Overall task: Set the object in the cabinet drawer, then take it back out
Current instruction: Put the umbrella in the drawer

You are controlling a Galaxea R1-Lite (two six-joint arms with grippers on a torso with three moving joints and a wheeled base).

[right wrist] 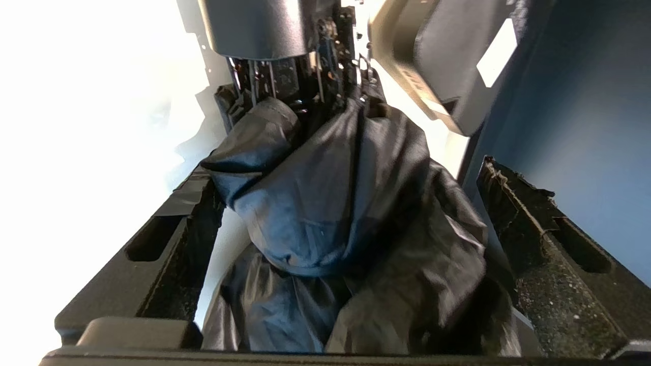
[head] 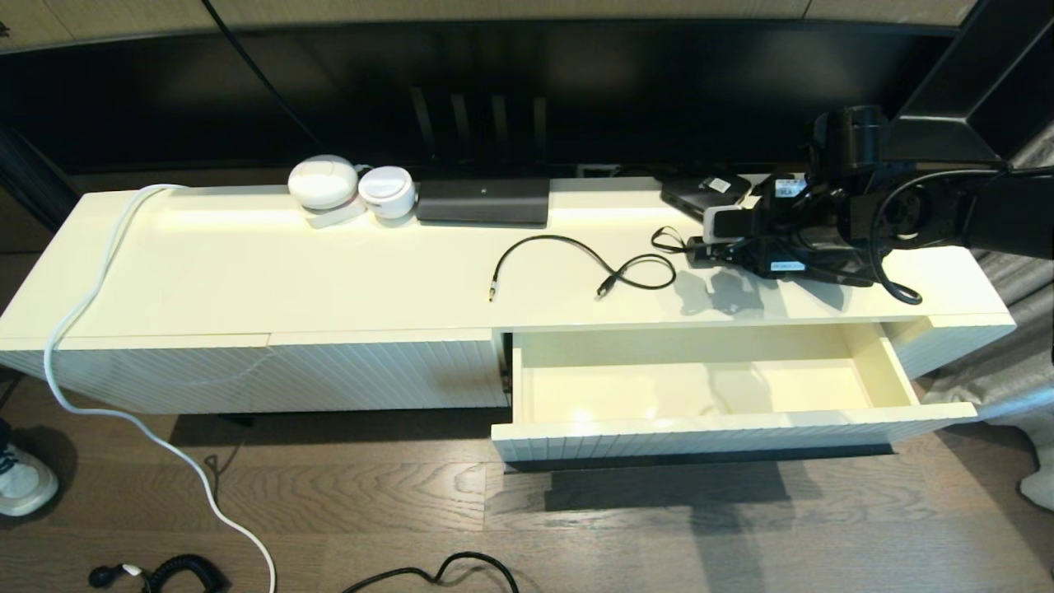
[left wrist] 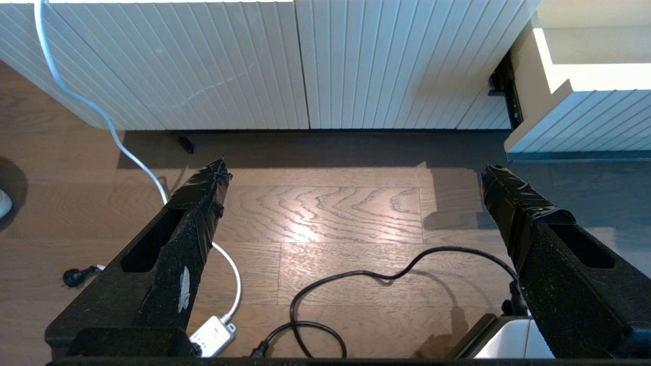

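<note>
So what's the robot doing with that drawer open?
The robot's right gripper is up over the right end of the cabinet top, fingers spread on either side of a black bundle that looks like a folded umbrella. It hasn't closed on it. The cabinet drawer is pulled out below, with nothing visible inside. The left gripper hangs open, high over the floor in front of the closed ribbed front.

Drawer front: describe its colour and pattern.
White with vertical ribs on the drawer front; clearest in the head view.
</note>
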